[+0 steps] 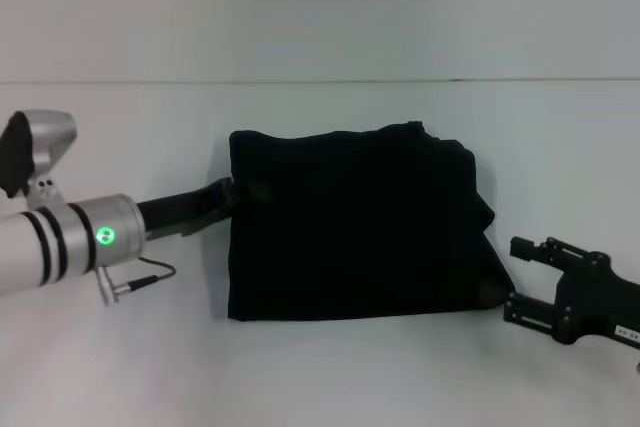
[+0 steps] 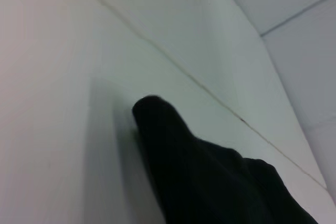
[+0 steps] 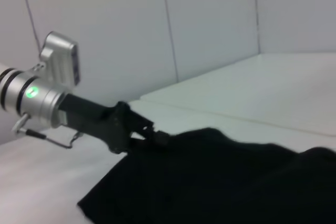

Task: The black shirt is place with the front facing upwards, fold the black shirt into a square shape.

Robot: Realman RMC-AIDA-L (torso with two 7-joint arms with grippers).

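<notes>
Black cloth of the black shirt is already folded near-square on the white desk, its left edge touched by the left end effector, grip undetermined, while the right end effector rests spread beside it

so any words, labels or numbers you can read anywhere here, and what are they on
No text can be read anywhere.
The folded black cloth shirt shows plain black in all views; no print or label is visible.
The right gripper, beside the shirt's right edge, carries a small white label with dark marks, too small to read.
The left gripper, at the shirt's left edge, bears only a green light, no writing.
</notes>
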